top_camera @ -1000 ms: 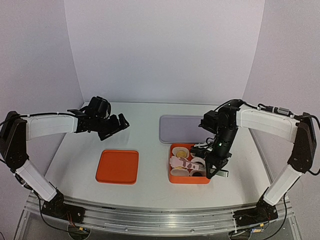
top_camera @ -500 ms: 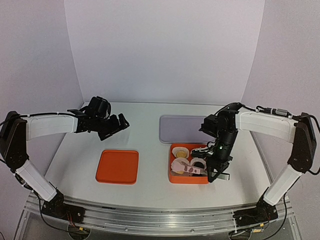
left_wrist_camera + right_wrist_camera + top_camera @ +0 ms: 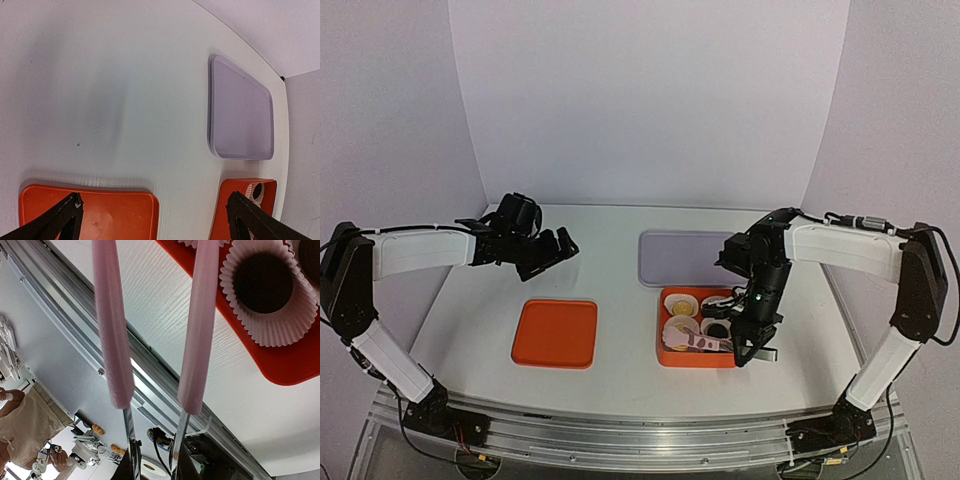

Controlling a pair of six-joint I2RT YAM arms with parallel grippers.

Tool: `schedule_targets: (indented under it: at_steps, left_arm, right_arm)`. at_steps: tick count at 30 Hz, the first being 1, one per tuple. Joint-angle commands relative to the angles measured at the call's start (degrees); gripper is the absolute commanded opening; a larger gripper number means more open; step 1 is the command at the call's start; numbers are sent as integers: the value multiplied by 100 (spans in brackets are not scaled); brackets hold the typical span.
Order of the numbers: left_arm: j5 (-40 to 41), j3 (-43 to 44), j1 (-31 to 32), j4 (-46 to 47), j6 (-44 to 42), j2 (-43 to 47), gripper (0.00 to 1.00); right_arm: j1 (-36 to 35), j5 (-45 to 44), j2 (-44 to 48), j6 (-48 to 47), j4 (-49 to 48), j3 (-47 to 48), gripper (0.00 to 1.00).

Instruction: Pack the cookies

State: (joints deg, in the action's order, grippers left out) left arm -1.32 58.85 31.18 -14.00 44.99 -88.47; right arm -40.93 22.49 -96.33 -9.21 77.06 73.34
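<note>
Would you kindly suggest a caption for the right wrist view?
Empty pink tongs, tips apart, near a dark cookie in a white paper cup in the orange box.

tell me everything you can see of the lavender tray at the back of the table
The lavender tray is a shallow rectangle with rounded corners and a low raised rim. It is smooth and matte, and looks like plastic. It lies flat and empty on the white table, just behind the orange box; the left wrist view shows a strip of bare table between them. In the top view the right arm hides its right end. Nothing but the table is seen touching it.
</note>
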Motion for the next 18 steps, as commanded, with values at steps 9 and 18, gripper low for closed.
schedule_targets:
  at_steps: [9, 18]
  left_arm:
    - [42, 119, -24, 73, -24, 11, 100]
    - [48, 92, -24, 74, -7, 26, 100]
  right_arm:
    - [-29, -108, -48, -99, 826, 148, 0]
    - [-33, -193, -109, -62, 819, 187, 4]
